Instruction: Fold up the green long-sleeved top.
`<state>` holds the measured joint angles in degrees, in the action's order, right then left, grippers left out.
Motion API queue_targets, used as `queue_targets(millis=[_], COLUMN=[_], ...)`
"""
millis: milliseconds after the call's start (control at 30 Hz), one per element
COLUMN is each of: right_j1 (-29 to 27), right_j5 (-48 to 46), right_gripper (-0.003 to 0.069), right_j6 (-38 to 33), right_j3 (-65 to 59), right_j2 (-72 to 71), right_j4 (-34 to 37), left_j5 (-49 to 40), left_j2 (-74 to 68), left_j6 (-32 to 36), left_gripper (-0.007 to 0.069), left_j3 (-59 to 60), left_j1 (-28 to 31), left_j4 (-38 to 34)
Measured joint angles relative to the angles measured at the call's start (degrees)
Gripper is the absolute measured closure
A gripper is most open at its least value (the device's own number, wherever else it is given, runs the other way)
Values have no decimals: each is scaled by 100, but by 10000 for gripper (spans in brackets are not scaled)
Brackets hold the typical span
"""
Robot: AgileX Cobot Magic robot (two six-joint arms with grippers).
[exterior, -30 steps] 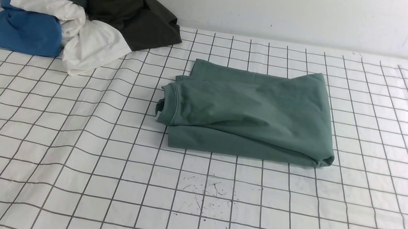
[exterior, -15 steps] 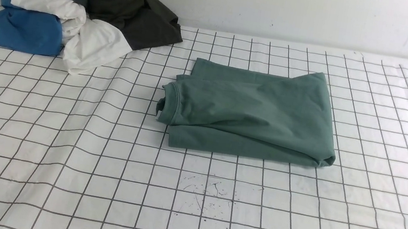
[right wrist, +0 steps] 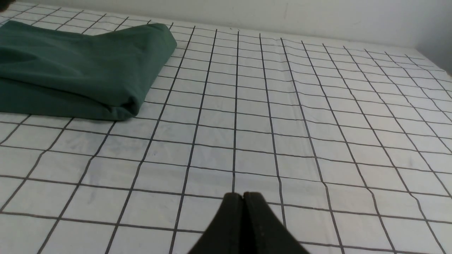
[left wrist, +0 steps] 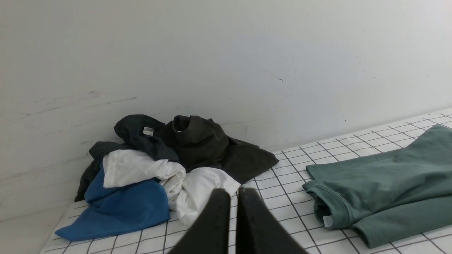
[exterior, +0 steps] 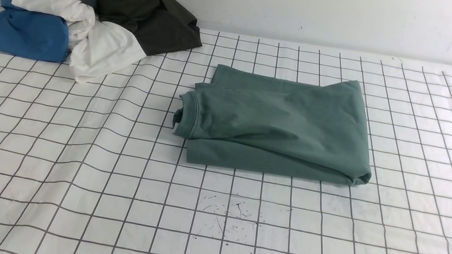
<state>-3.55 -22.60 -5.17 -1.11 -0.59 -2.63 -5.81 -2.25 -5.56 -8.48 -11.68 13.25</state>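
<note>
Top [exterior: 280, 126], green and folded, lies just above centre toward twelve o'clock on the gridded bench [exterior: 151, 205]; we observe the left end effector [left wrist: 233, 194] and right end effector [right wrist: 242, 197] both clenched, clear of the fabric.

Type of premises not established by the views. Observed: a plain pale wall [exterior: 315, 10] with scuff marks, directly behind a work surface under a white grid-lined cover [exterior: 129, 202], and a heap of loose garments [exterior: 86, 12] at its far left corner.
</note>
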Motion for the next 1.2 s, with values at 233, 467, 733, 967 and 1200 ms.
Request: queue_targets(millis=[233,467,733,967,1200], right_j1=[0,0,0,0,0], right_j5=[0,-5,-12,-12,-12], right_gripper=[673,673,673,673,673], right_j6=[0,0,0,0,5], right_j3=[0,0,4,4,4], right_j2=[0,0,0,0,0], right_j4=[0,0,-1,-1,-1], left_j5=[0,259,-37,-1322,-1541], left_j2=[0,198,286,286,286], left_j6=[0,0,12,944,1407], left_gripper=[609,609,609,609,609], left_j3=[0,542,995,1002,996], left_j1=[0,0,570,696,696], left_j4=[0,-73,-984,-1695,-1927])
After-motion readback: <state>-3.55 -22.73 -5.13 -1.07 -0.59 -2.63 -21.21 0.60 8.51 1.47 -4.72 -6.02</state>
